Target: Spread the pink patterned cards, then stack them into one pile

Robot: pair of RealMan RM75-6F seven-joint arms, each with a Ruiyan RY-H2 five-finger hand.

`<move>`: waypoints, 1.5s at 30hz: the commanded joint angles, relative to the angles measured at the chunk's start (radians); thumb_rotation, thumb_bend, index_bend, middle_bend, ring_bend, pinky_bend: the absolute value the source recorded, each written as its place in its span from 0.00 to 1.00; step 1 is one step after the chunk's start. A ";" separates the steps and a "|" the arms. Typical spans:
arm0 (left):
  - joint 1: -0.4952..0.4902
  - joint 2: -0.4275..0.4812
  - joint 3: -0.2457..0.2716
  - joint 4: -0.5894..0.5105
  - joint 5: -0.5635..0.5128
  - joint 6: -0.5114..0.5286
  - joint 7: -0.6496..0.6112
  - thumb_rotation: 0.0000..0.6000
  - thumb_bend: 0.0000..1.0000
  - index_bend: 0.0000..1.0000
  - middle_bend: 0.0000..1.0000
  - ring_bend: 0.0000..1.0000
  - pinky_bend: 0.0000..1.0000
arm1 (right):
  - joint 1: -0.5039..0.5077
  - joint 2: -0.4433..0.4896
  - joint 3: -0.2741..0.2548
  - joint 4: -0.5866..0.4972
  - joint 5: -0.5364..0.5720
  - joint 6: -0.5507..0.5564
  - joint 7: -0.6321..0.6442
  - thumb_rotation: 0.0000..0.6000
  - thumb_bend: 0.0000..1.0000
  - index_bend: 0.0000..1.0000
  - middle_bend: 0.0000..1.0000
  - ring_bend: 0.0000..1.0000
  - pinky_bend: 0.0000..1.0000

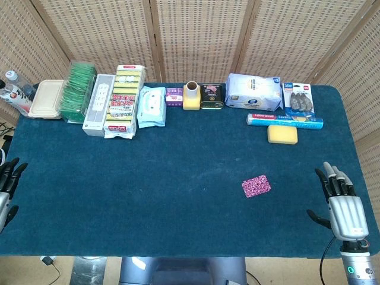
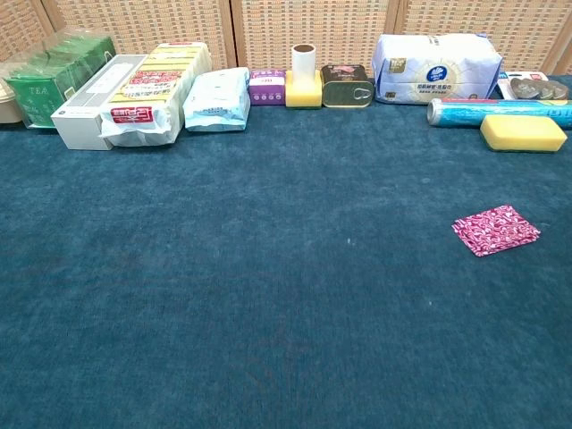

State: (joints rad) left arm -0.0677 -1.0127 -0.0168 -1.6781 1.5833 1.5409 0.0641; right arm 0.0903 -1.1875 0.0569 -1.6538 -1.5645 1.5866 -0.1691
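Note:
The pink patterned cards (image 1: 256, 186) lie in one small flat pile on the blue cloth, right of the middle; the chest view shows the pile of cards (image 2: 496, 230) at its right side. My right hand (image 1: 342, 203) is held well above the table's right edge, fingers apart and holding nothing, well to the right of the cards. At the left edge my left hand (image 1: 7, 184) shows only in part, its dark fingers spread and empty. Neither hand appears in the chest view.
Along the back edge stand a tea box (image 1: 76, 92), a white box (image 1: 98, 104), sponge packs (image 1: 124, 100), wipes (image 1: 151, 107), a tape roll (image 1: 191, 95), a tin (image 1: 212, 97), a tissue pack (image 1: 254, 91), a foil roll (image 1: 285, 121) and a yellow sponge (image 1: 282, 134).

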 commanded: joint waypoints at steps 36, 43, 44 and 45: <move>-0.047 -0.005 -0.030 -0.040 -0.098 -0.097 0.058 1.00 0.09 0.00 0.00 0.00 0.08 | 0.357 -0.091 0.005 0.053 0.144 -0.665 -0.004 0.91 0.00 0.19 0.18 0.09 0.10; -0.055 -0.007 -0.033 -0.044 -0.115 -0.114 0.072 1.00 0.09 0.00 0.00 0.00 0.08 | 0.376 -0.111 -0.007 0.099 0.177 -0.712 0.039 0.91 0.00 0.19 0.18 0.10 0.11; -0.056 -0.007 -0.033 -0.045 -0.116 -0.115 0.073 1.00 0.09 0.00 0.00 0.00 0.08 | 0.376 -0.112 -0.009 0.102 0.177 -0.712 0.043 0.91 0.00 0.19 0.18 0.10 0.12; -0.057 -0.007 -0.033 -0.046 -0.119 -0.117 0.074 1.00 0.09 0.00 0.00 0.00 0.08 | 0.375 -0.111 -0.012 0.104 0.177 -0.712 0.051 0.91 0.00 0.19 0.18 0.10 0.12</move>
State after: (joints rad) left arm -0.1243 -1.0195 -0.0496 -1.7232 1.4655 1.4243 0.1378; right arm 0.4654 -1.2978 0.0477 -1.5523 -1.3883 0.8754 -0.1231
